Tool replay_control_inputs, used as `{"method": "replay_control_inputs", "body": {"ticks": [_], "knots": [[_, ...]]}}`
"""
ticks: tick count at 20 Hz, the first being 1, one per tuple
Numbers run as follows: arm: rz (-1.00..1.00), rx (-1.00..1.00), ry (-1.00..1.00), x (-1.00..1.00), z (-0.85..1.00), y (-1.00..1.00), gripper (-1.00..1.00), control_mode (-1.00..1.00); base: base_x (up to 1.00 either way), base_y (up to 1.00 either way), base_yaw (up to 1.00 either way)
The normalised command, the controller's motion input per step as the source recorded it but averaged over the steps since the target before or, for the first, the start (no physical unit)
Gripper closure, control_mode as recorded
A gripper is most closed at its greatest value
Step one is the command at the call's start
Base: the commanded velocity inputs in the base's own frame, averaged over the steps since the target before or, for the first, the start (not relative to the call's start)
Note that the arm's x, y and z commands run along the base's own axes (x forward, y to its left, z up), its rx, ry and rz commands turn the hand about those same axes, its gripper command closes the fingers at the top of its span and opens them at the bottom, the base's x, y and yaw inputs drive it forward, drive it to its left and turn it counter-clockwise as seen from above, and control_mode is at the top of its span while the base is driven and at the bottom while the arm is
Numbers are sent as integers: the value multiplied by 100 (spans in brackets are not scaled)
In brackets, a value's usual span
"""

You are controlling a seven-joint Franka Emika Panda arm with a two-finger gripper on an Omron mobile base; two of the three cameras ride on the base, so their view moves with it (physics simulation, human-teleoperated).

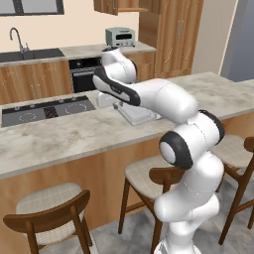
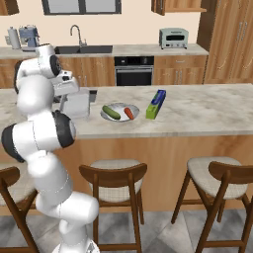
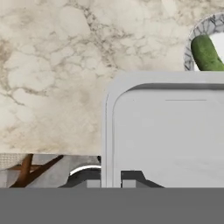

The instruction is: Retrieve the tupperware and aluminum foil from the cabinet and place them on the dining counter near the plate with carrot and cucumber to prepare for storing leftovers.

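Both base views look from behind the stools across the dining counter (image 2: pixel 197 111); the hand view looks close down onto it

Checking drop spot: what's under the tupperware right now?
Under the tupperware lies the marbled dining counter, beside the plate holding the cucumber. The gripper grips its rim; contact with the stone is hidden.
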Motion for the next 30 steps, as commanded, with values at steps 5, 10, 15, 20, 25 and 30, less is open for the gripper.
{"method": "replay_control_inputs", "body": {"ticks": [5,10,15,20,25,30], "knots": [[-10,0,14,56,-43,4,100,-100,0,0,0],[-7,0,3,53,-44,6,100,-100,0,0,0],[-5,-1,0,41,-43,13,100,-100,0,0,0],[-1,0,0,37,-57,0,100,-100,0,0,0],[0,0,-3,36,-64,0,100,-100,0,0,0],[2,1,-1,55,-55,0,100,-100,0,0,0]]}}
